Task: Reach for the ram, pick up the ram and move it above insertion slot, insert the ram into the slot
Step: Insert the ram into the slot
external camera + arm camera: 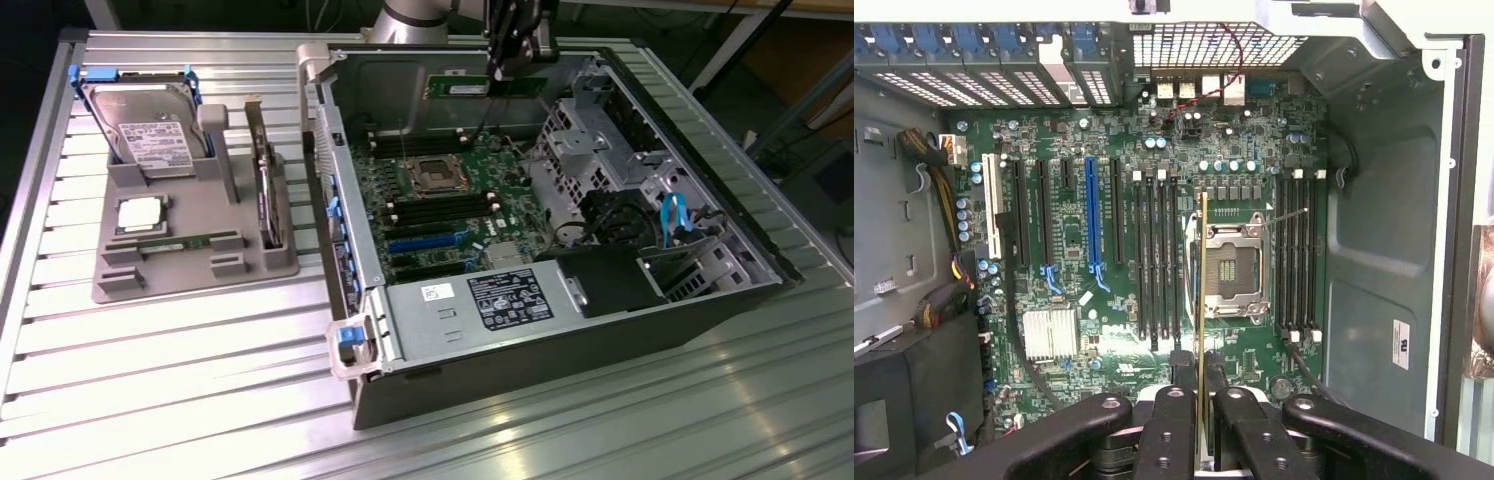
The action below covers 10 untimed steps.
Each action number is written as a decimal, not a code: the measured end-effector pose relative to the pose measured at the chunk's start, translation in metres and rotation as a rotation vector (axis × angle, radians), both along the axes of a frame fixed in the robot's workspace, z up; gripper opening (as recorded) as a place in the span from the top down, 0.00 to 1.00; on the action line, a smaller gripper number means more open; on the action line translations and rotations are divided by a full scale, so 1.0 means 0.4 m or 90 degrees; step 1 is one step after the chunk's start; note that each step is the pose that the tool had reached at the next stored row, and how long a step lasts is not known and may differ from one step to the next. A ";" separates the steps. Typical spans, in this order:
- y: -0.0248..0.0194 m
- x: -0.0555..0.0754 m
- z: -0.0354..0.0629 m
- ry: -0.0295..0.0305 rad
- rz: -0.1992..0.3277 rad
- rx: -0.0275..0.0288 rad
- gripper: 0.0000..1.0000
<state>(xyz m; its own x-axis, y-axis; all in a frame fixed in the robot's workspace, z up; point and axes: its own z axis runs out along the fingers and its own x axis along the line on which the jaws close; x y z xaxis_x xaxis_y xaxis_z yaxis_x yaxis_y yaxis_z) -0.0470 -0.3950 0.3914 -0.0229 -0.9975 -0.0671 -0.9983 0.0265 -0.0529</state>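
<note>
No wording, brand or number can be read anywhere. Several printed labels show, all with print too fine to make out. A white paper label (158, 143) sits on the silver hard drive (134, 105) standing in the grey holder tray (187, 275). A small white sticker (438, 292) and a larger black label with pale print (511, 300) lie on the grey metal power supply box (407, 320). A white strip label (465, 88) is on the ram (501, 88), a long thin green circuit-board stick. A white sticker with dark marks (1401, 345) is on the grey inner case wall (1364, 250).
</note>
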 end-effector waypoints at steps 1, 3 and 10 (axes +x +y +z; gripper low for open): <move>0.000 0.000 -0.003 0.0001 0.000 -0.0001 0.86; 0.000 0.000 -0.025 -0.0001 0.000 0.0000 0.86; -0.003 0.000 -0.076 -0.0016 0.000 0.0000 0.86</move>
